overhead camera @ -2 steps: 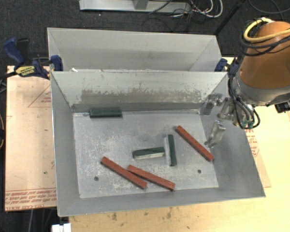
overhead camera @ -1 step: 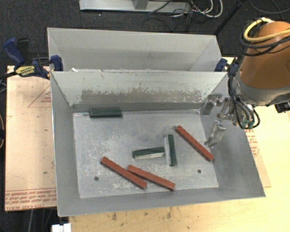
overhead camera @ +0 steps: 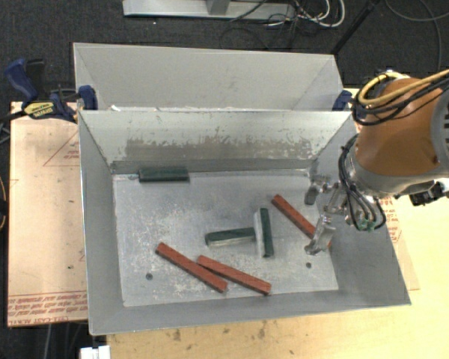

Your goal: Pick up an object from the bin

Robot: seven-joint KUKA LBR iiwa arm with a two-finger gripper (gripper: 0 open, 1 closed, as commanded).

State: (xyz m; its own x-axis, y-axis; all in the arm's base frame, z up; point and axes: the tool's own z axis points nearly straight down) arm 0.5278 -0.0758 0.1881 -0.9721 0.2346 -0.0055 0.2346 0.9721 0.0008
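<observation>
Red bar (overhead camera: pixel 292 212) lies by my tool (overhead camera: pixel 318 234), whose spread I cannot tell; closing off-centre could flick it away.

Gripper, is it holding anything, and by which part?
Cannot tell. The gripper is down at the right end of a red bar lying on the bin floor, but whether it grips that end is unclear.

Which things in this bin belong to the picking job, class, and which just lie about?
Job in hand: gripper; grey bin; red-brown bar nearest the gripper, at right.
Lying about: two red-brown bars at front; two green bars mid-bin; green bar by back wall.
</observation>
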